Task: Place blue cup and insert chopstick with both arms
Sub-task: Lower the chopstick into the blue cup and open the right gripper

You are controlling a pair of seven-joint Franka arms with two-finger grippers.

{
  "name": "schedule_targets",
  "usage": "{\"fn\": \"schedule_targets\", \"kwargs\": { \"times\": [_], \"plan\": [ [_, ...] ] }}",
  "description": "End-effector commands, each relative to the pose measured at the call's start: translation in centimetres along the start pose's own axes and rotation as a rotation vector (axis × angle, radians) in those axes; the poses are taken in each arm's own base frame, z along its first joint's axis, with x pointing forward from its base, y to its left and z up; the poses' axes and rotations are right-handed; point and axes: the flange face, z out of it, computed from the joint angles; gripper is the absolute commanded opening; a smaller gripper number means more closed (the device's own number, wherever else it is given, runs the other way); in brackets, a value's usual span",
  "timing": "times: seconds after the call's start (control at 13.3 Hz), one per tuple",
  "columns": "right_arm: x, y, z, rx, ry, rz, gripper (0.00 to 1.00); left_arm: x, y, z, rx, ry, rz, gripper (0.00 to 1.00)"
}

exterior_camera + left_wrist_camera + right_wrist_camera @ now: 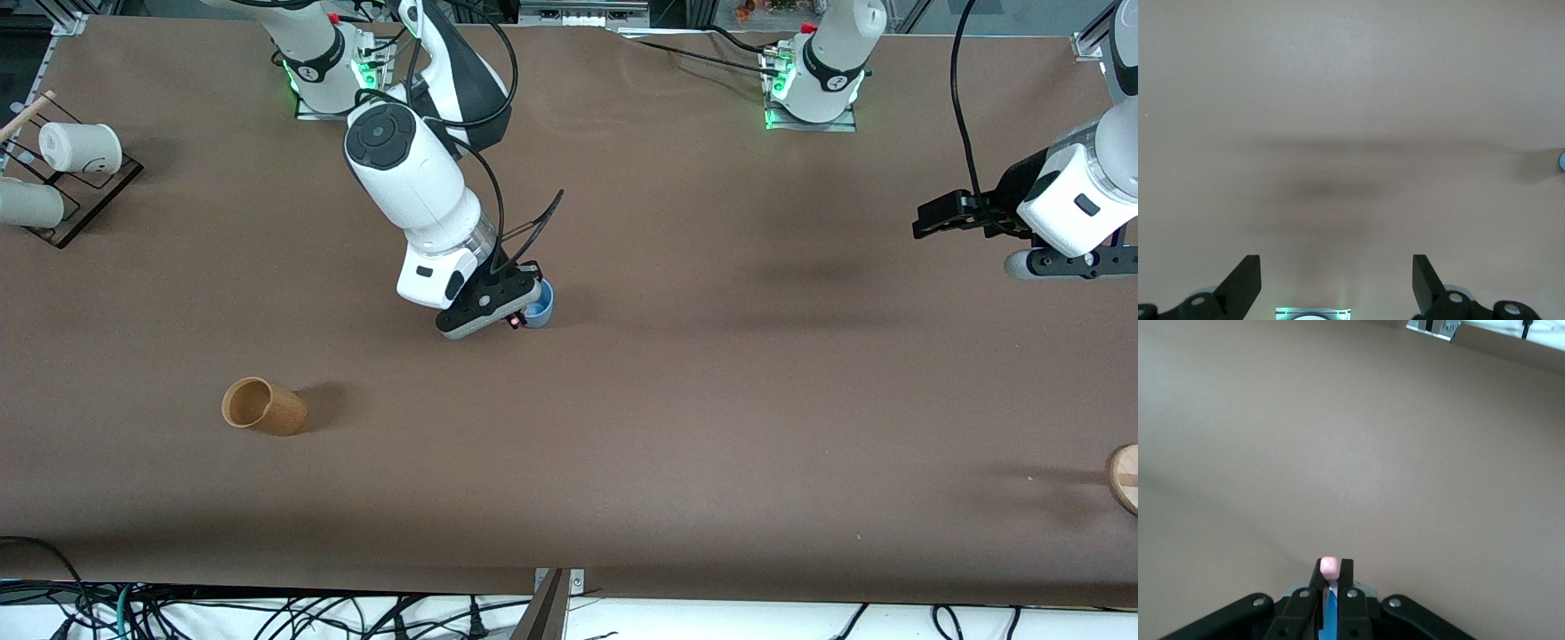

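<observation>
Inserting the chopstick (pixel 1329 568) into the blue cup (pixel 540 305) mid-desk (pixel 711 400).
Right gripper (pixel 514 318) is clamped on the chopstick and likely must lower and release; left gripper (pixel 1337 277) waits, fingers apart.

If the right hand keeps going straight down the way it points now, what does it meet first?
Most likely the blue cup, which sits right under the right hand. That hand is shut on the chopstick, pink tip showing between its fingers. Depth is unclear, so the stick may already be inside the cup. The left hand waits open.

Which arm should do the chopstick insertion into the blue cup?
Right. Its end effector is shut on the chopstick, directly above the blue cup. The left end effector waits open over bare table at its own end.
</observation>
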Motion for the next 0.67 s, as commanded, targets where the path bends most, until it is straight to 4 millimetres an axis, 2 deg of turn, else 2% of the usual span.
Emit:
{"fn": "schedule_targets", "kwargs": {
  "times": [0.0, 0.07, 0.15, 0.22, 0.3, 0.45, 0.6],
  "plan": [
    [-1.1, -0.2, -0.7, 0.007, 0.003, 0.016, 0.0, -0.3, 0.1, -0.6, 0.01, 0.018, 0.022, 1.0],
    [-1.2, -0.2, -0.6, 0.009, 0.001, 0.018, 0.0, -0.3, 0.1, -0.6, 0.01, 0.018, 0.021, 1.0],
    [-1.5, -0.1, -0.1, 0.008, -0.008, 0.022, 0.06, -0.3, 0.1, -0.6, 0.01, 0.019, 0.022, 1.0],
    [-1.7, 0.0, 0.2, 0.008, -0.016, 0.026, 0.48, -0.3, 0.0, -0.6, 0.01, 0.019, 0.021, 1.0],
    [-1.8, 0.0, 0.3, 0.008, -0.023, 0.027, 0.99, -0.3, 0.1, -0.6, 0.01, 0.019, 0.022, 1.0],
    [-1.7, -0.1, -0.7, 0.013, -0.02, 0.017, 1.0, -0.3, 0.1, -0.6, 0.01, 0.019, 0.022, 1.0],
    [-1.7, -0.1, -2.5, 0.015, -0.044, 0.058, 1.0, -0.3, 0.0, -0.6, 0.01, 0.019, 0.021, 1.0]
  ]
}}
